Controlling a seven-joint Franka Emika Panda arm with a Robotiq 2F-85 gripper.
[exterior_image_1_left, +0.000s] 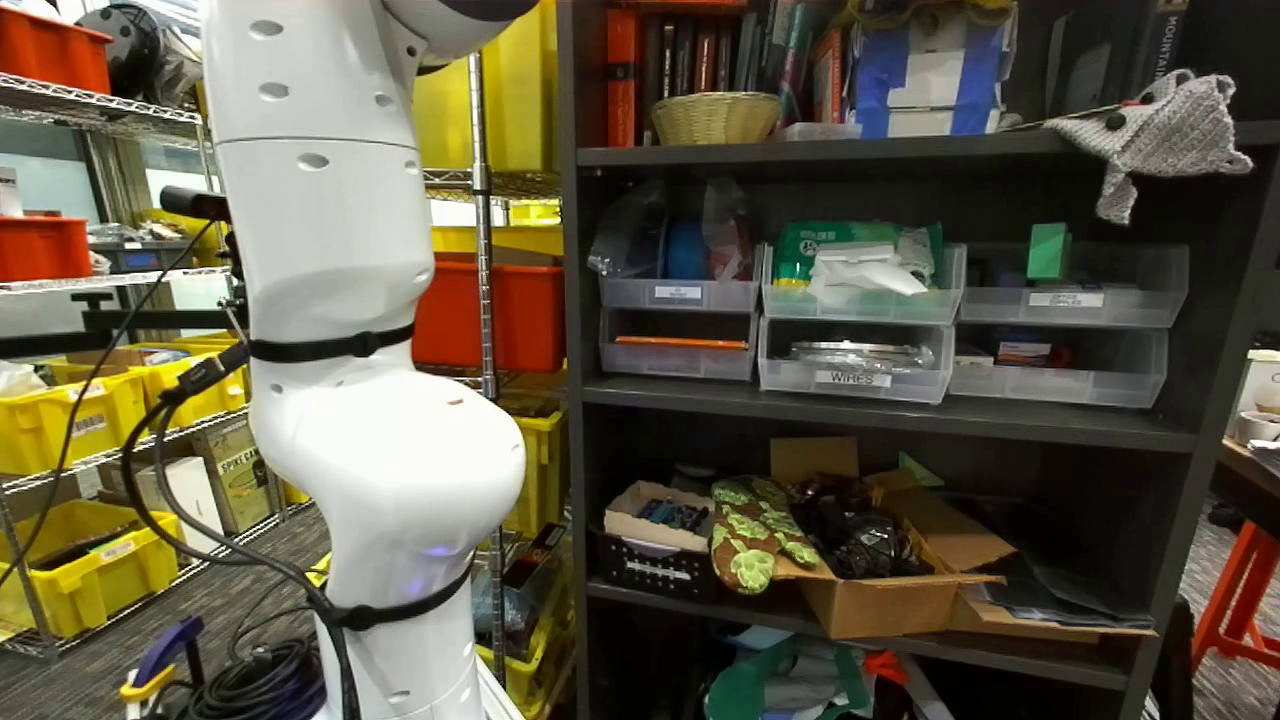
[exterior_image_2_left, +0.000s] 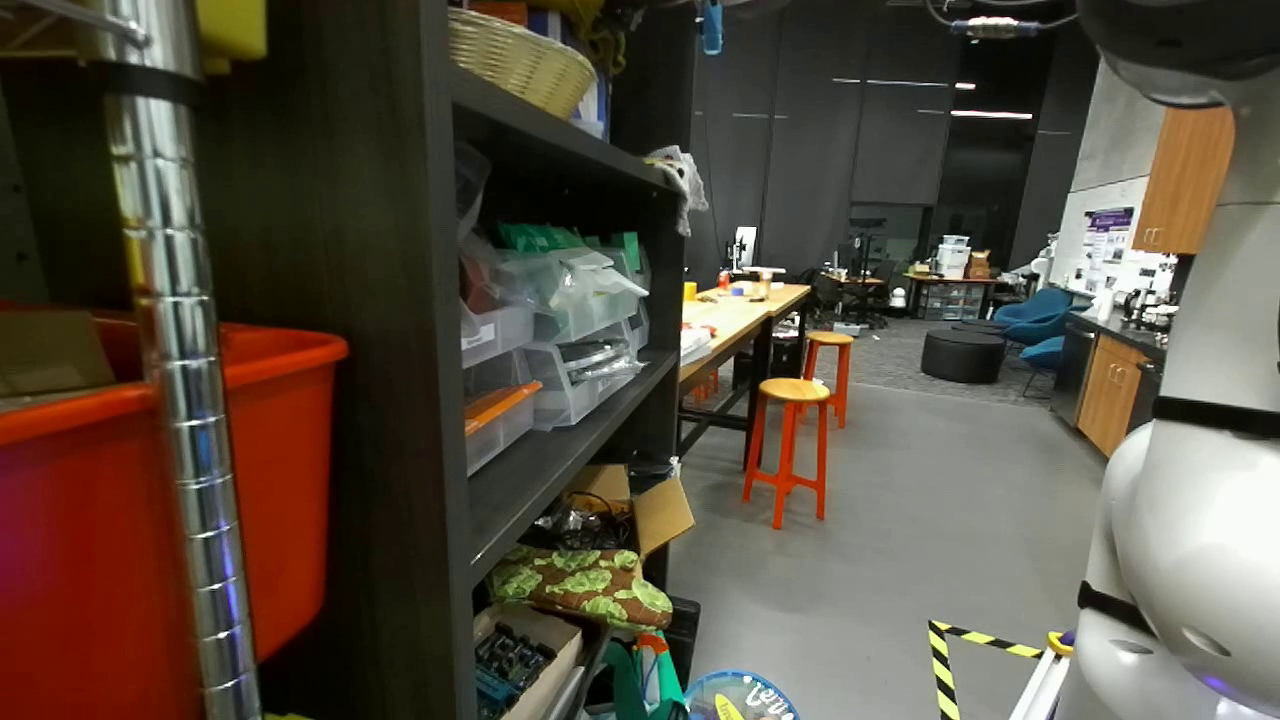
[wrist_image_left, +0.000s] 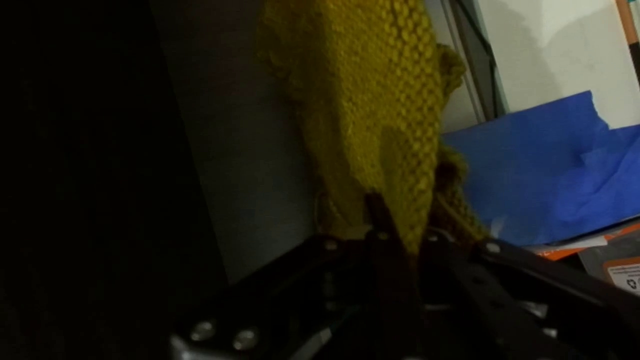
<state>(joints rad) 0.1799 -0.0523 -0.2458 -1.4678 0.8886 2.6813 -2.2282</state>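
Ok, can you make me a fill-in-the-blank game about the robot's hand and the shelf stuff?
1. In the wrist view, the hand is shut on knitted cloth coloured ____.
2. The tape near that cloth is coloured ____.
3. In an exterior view, the label on the lower middle clear bin reads ____.
4. The woven basket stands ____ a row of books.

Missing words: yellow; blue; WIRES; in front of.

Yellow knitted fabric (wrist_image_left: 382, 90), coarse-stitched, limp, loosely folded lengthwise, tapering to a narrow end pinched in the gripper (wrist_image_left: 407, 240), beside a blue-taped white box (wrist_image_left: 565, 65), partly in shadow
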